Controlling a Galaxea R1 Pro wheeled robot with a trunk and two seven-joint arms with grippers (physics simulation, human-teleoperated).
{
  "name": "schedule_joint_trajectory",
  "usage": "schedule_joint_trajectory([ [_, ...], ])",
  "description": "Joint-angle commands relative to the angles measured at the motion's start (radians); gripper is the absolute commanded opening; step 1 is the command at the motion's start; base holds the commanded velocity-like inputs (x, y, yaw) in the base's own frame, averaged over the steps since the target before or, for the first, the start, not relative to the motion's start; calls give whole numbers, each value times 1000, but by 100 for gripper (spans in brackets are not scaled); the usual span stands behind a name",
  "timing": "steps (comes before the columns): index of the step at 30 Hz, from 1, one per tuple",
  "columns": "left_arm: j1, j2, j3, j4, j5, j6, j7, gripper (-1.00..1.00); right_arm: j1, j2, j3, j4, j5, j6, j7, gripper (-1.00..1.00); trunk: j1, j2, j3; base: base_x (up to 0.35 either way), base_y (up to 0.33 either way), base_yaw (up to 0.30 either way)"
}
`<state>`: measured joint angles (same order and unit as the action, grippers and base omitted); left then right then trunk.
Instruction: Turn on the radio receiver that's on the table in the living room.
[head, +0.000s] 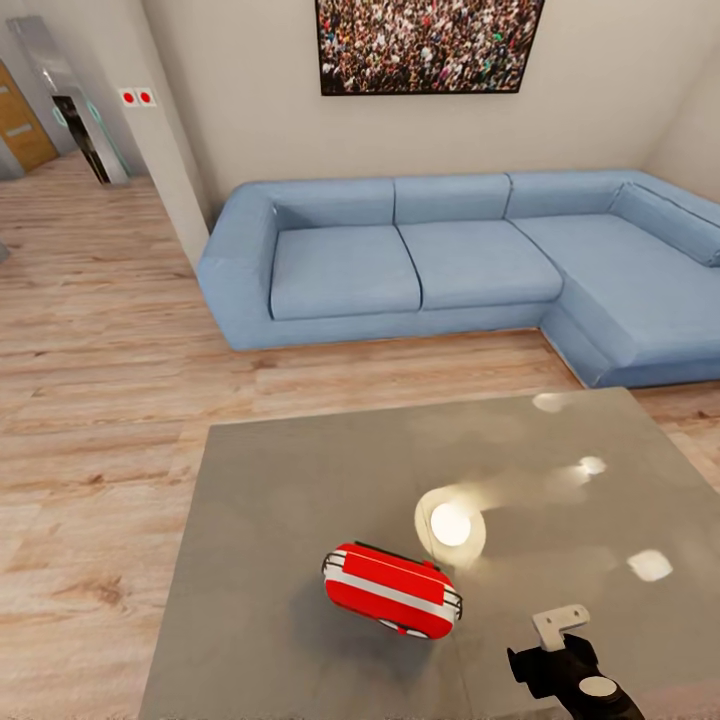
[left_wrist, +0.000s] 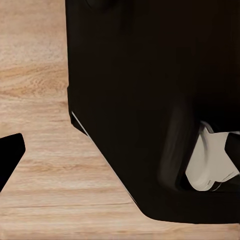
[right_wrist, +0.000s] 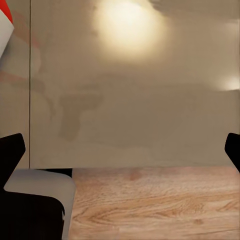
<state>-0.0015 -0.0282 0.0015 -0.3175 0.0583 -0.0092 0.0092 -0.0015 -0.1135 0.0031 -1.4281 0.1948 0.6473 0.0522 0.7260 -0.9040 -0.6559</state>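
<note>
The right gripper, open and empty, hovers just right of the radio receiver on the bench, likely lining up a press.

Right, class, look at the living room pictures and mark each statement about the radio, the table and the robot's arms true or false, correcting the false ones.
1. The radio receiver lies on the table. True.
2. The right gripper is clamped on the radio. False: in the head view it sits apart from the radio, off to its right, and its fingertips stand wide apart in the right wrist view, holding nothing.
3. The sofa beyond the table is green. False: it is blue.
4. A framed crowd photo hangs on the wall above the sofa. True.
5. The tabletop is matt and dull. False: it is glossy, with a bright lamp reflection next to the radio.
</note>
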Motion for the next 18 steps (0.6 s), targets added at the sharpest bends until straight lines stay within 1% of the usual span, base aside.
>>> schedule_joint_trajectory([
  [1, 0, 0, 0, 0, 0, 0, 0, 100, 0, 0, 0, 0, 0, 0, 0, 100, 0, 0, -2, 0, 0, 0],
  [18, 0, 1, 0, 0, 0, 0, 0, 100, 0, 0, 0, 0, 0, 0, -1, 100, 0, 0, -29, 0, 0, 0],
])
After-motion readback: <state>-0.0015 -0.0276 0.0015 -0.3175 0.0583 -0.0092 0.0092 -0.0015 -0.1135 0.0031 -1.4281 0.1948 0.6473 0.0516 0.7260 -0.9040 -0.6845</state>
